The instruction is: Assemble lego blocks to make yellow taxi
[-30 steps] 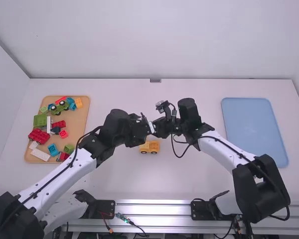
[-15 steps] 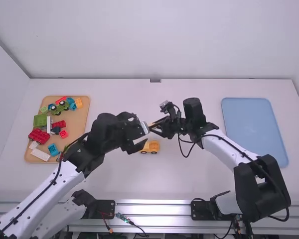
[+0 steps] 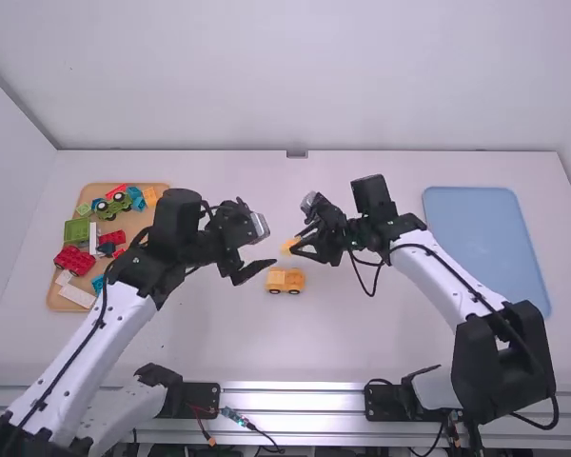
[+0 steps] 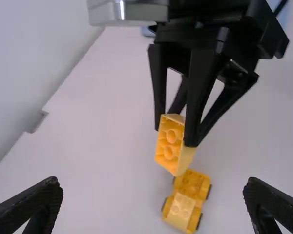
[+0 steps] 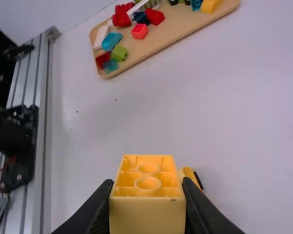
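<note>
Over the middle of the table, my right gripper (image 3: 305, 246) holds a yellow block (image 3: 290, 245). In the right wrist view my right gripper (image 5: 147, 207) is shut on that yellow block (image 5: 147, 214), its hollow underside showing. Below it on the table stands the yellow wheeled car base (image 3: 285, 280), which the left wrist view shows as a studded car base (image 4: 186, 201) with dark wheels. My left gripper (image 3: 257, 269) is open just left of the car base, and in the left wrist view my left gripper (image 4: 154, 195) has its fingers wide apart with nothing between them.
A wooden tray (image 3: 160, 226) at the left bears red, green, blue, white and yellow blocks and a small green vehicle. A blue tray (image 3: 485, 252) lies at the right. Cables hang from both arms.
The left gripper has drawn back left, away from the right gripper, and now stands open. The right gripper has turned somewhat, still with the yellow block. The car base has stayed put.
</note>
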Robot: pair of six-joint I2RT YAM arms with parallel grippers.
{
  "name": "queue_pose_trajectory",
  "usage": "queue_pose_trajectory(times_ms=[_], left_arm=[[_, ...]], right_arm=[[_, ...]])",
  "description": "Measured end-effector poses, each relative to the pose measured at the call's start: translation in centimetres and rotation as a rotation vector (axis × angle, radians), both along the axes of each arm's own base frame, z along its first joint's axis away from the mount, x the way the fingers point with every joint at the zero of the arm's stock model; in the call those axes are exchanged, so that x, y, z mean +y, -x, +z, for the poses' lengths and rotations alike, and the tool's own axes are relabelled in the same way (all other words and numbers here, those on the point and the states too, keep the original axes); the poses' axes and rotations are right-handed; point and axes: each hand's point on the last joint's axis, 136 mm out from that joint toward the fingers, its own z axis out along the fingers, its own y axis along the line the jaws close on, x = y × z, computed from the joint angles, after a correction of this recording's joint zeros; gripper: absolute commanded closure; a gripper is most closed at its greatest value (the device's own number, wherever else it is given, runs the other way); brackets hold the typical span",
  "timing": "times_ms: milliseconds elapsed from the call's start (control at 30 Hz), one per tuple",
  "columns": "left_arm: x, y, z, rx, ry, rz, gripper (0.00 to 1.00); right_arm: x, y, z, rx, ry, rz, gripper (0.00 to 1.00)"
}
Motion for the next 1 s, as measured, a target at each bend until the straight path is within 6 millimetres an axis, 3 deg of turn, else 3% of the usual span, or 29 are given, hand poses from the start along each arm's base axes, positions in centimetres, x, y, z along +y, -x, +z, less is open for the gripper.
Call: queue_pose_trajectory(times_ms=[233, 433, 1000], left_arm=[[1.3, -0.2, -0.7, 0.119, 0.089, -0.090, 0.01], [0.5, 0.4, -0.7, 0.134, 0.142, -0.196, 0.01], [-0.2, 0.9, -0.5, 0.107, 0.152, -0.258, 0.01]], right_arm=[[-0.1, 2.2, 0.7, -0.141, -0.012, 0.178, 0.78], [0.1, 2.2, 2.6, -0.271, -0.051, 0.235, 0.78], [0.4, 2.2, 3.3, -0.322, -0.086, 0.263, 0.81]])
